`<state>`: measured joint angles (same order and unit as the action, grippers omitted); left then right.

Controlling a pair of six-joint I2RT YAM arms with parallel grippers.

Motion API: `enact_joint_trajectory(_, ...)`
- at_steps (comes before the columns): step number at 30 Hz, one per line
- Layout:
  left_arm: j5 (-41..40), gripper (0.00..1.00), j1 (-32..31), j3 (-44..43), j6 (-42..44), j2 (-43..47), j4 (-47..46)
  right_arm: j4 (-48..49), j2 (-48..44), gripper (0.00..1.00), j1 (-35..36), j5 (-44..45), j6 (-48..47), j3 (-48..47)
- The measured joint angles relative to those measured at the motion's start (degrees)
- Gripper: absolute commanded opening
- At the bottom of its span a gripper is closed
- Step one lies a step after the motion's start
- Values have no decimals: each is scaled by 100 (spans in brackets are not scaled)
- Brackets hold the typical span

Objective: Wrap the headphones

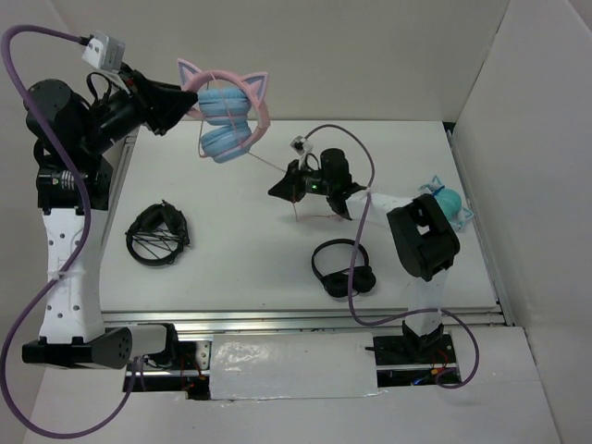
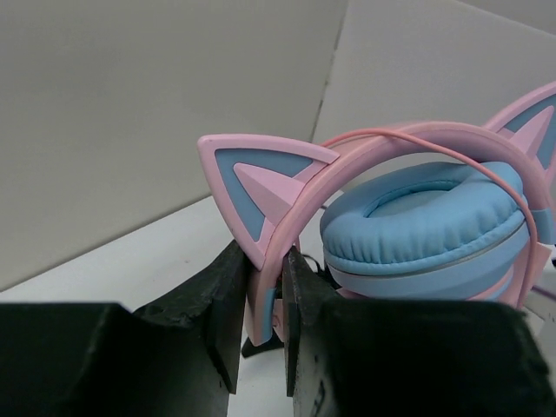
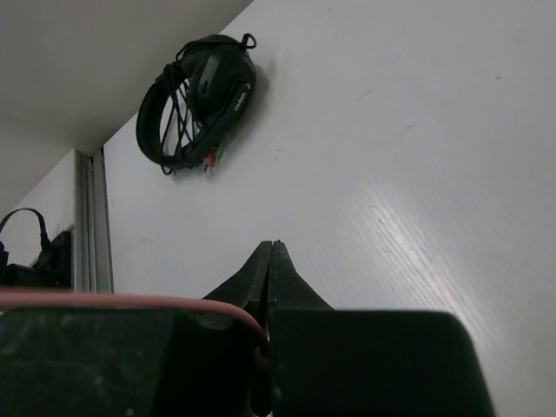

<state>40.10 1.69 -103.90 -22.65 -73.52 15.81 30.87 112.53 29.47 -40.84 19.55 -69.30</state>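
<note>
Headphones (image 1: 227,111) hang in the air over the far left of the worktop (image 1: 259,268). The left end effector (image 1: 190,100) holds them, its 2 fingers (image 2: 221,304) clamped across the pink headband just beside 1 cat ear. The right end effector (image 1: 277,191) is pinched closed on the thin pink cable (image 1: 268,163), which runs as a taut line from the ear cups down to it, near mid-worktop. The set looks light. The plastic band seems stiff enough to serve as a handle, while the 2 padded blue cups are soft and would give under a pinch. The cable looks limp, thin and likely slippery. It probably needs steady tension to lie in neat loops, and hard pulling could strain its joint.
</note>
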Motion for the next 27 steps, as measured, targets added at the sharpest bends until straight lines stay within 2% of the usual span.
enact_joint_trajectory(4, 758, 0, -63, 352, 210, 201, -365, -702, -540, 0, -492, 118, -372, -24)
enact_joint_trajectory(7, 1316, 0, -334, 546, 651, 162, -452, -1652, -680, 0, -855, 326, -822, -632)
enact_joint_trajectory(12, 1462, 0, -1051, 949, 2074, -31, 98, -3257, -686, 0, -1408, 638, -1604, -1884)
enact_joint_trajectory(18, 131, 0, -2277, 1899, 3300, -238, 688, -4868, -686, 0, -1679, 1292, -2177, -3027)
enact_joint_trajectory(23, -1346, 0, -2879, 2959, 3482, -315, 726, -5838, -745, 0, -1639, 1928, -2299, -3762)
enact_joint_trajectory(27, -2291, 0, -3110, 2970, 3460, -686, 802, -6496, -868, 0, -1491, 2251, -2417, -4295)
